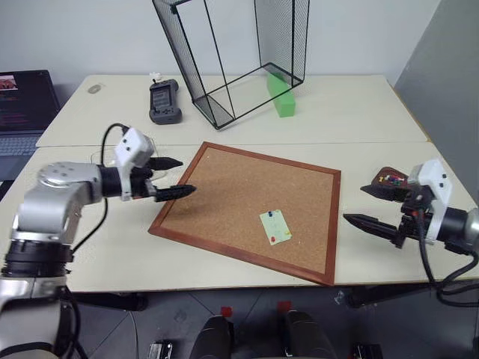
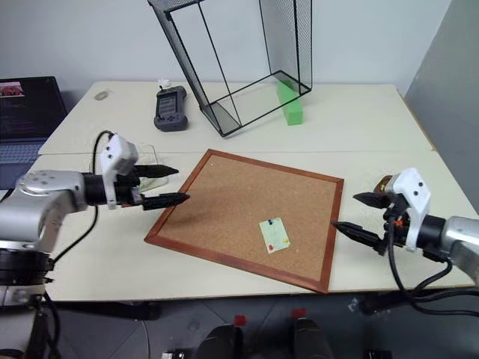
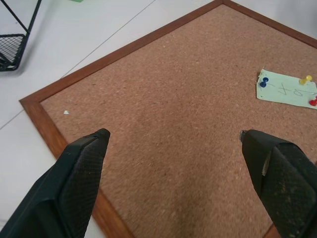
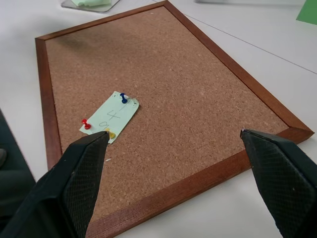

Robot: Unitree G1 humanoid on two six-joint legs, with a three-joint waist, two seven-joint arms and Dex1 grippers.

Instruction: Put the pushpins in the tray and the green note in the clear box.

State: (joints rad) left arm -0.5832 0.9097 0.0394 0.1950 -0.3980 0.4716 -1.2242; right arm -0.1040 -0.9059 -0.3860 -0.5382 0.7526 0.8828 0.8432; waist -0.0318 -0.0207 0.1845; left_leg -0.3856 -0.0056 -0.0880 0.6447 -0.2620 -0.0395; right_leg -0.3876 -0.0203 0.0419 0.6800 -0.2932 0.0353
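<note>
Left gripper (image 1: pixel 174 176) spread wide, empty, hovering over the near-left corner of the corkboard (image 1: pixel 224 187). Right gripper (image 1: pixel 368 205) also spread wide, empty, off the board's right edge, fingers aimed in toward the board.

Note (image 1: pixel 275 226) lies flat on the board, toward its near-right part, pinned. Wrist views show three pins on it: blue pin (image 4: pixel 124 98) at one end, red pin (image 4: pixel 86 124) and a yellow pin (image 4: pixel 110 133) at the other end. So nothing of the task is done for this note yet.

Tray (image 1: pixel 389 180) sits on the table right of the board, just behind the right gripper; some coloured bits in it, too small to tell what. Clear box (image 4: pixel 91 4) is beyond the board's left corner, behind the left gripper, with something pale green already inside. Mesh basket (image 1: pixel 232 56) and green block (image 1: pixel 282 96) at the back, not involved.

Risks, as I judge them:
- Pins are tiny and the fingers are broad; a pinch may slip off the head or catch the paper too and tear it.
- Pulling a pin at an angle could drag or lift the board.
- Grabbing the note with a pin left in would rip it.
- A loose pin may roll off the table or miss the small tray.
- Thin flat note is hard to get under; fingers may just slide it.
- Right arm swinging back could knock the tray.
</note>
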